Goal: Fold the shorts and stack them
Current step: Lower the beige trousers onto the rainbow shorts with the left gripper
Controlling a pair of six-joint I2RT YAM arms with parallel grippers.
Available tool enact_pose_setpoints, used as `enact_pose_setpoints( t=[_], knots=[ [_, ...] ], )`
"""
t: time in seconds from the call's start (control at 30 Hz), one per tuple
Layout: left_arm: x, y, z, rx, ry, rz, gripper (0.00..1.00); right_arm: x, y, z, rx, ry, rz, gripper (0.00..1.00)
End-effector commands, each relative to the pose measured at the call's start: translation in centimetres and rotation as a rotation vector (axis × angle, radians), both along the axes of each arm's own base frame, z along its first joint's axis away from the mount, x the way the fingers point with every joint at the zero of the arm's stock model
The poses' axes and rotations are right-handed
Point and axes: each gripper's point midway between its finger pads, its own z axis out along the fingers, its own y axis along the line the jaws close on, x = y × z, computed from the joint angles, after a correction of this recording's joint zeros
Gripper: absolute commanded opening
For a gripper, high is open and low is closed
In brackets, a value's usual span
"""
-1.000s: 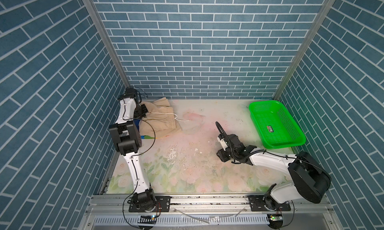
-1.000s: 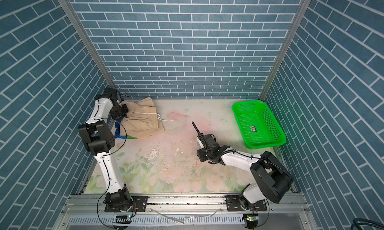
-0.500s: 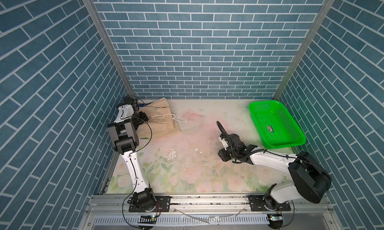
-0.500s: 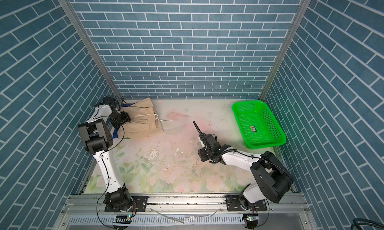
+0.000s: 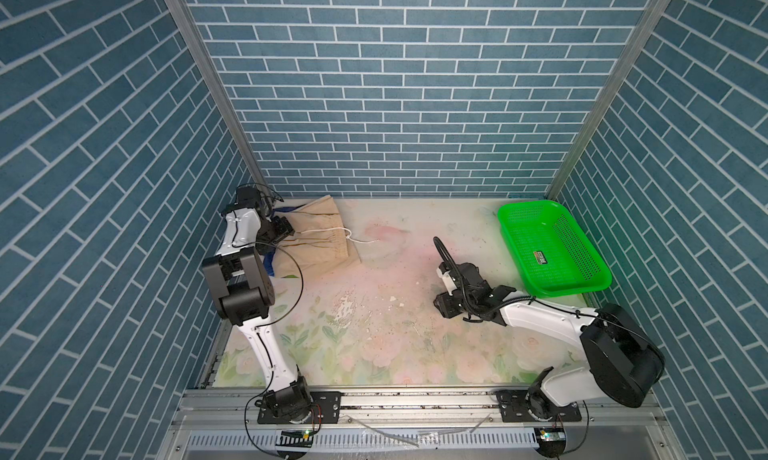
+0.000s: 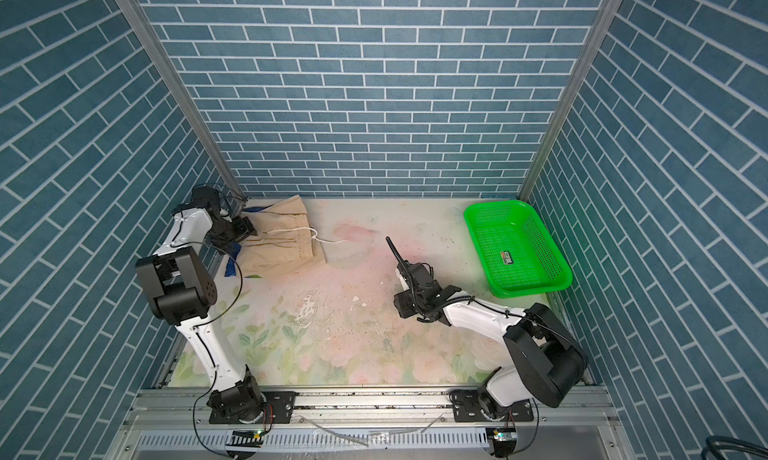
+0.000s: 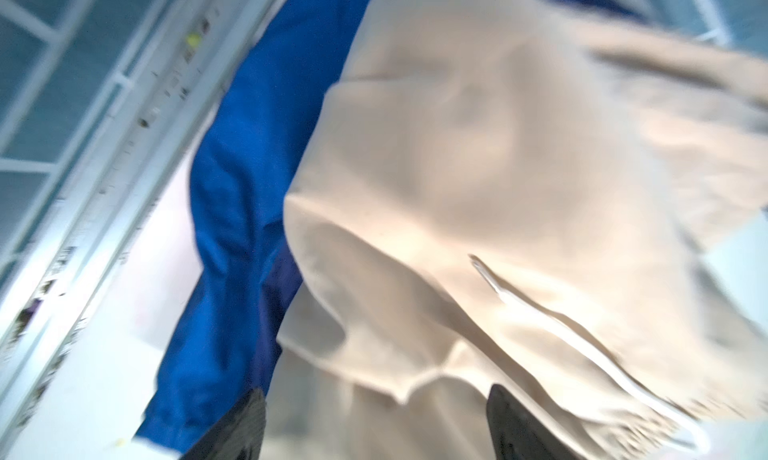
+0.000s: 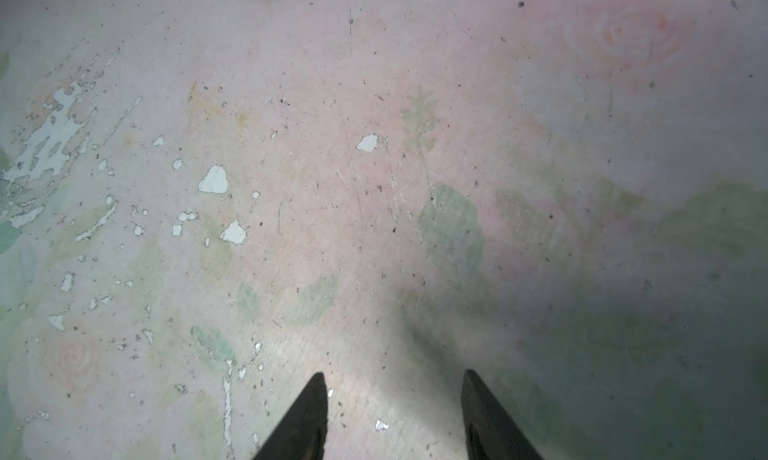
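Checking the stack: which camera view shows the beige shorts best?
Both top views: the beige shorts lie almost whole in the far left corner, white drawstring trailing out. The left wrist view gives only a blurred close-up of them over blue fabric. The right wrist view shows just bare table.

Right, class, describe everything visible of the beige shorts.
The beige shorts are plain, matte cloth, folded into a rough rectangle lying flat at the table's back left corner. The waistband is gathered; a white drawstring loops over it and trails onto the table. They lie on blue fabric that peeks out beneath. The open left gripper is at their left edge.
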Motion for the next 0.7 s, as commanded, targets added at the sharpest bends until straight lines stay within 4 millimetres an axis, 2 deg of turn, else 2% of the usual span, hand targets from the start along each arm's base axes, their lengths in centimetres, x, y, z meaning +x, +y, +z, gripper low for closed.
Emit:
enact_pose_setpoints(
  t=[0.0, 0.03, 0.1, 0.17, 0.2, 0.4, 0.53, 0.67],
  knots=[
    [-1.3, -0.5, 2.3, -0.011, -0.035, 0.030, 0.85, 0.5, 0.4, 1.8, 0.048, -0.020, -0.017, 0.54],
    [-1.6, -0.8, 2.9, -0.016, -0.055, 0.035, 0.82, 0.5, 0.4, 1.7, 0.047, -0.018, -0.017, 0.54],
    [-2.0, -1.7, 3.6, -0.032, -0.093, 0.028, 0.68, 0.4, 0.5, 1.4, 0.048, -0.011, -0.013, 0.54],
    [-2.3, -2.8, 3.0, -0.072, -0.111, 0.024, 0.48, 0.4, 0.8, 1.2, 0.053, -0.004, -0.007, 0.54],
    [-2.4, -3.2, 2.3, -0.095, -0.116, 0.023, 0.43, 0.5, 0.8, 1.2, 0.055, -0.003, -0.006, 0.54],
    [-3.5, -4.1, -4.1, -0.182, -0.034, 0.075, 0.26, 0.6, 0.8, 0.9, 0.051, -0.002, -0.007, 0.54],
    [-7.0, -3.6, -7.1, -0.147, 0.105, 0.164, 0.15, 0.3, 0.3, 0.6, 0.057, -0.002, -0.018, 0.54],
    [-10.2, -2.6, -8.8, -0.075, 0.218, 0.225, 0.12, 0.3, 0.0, 0.4, 0.065, -0.004, -0.028, 0.54]
  ],
)
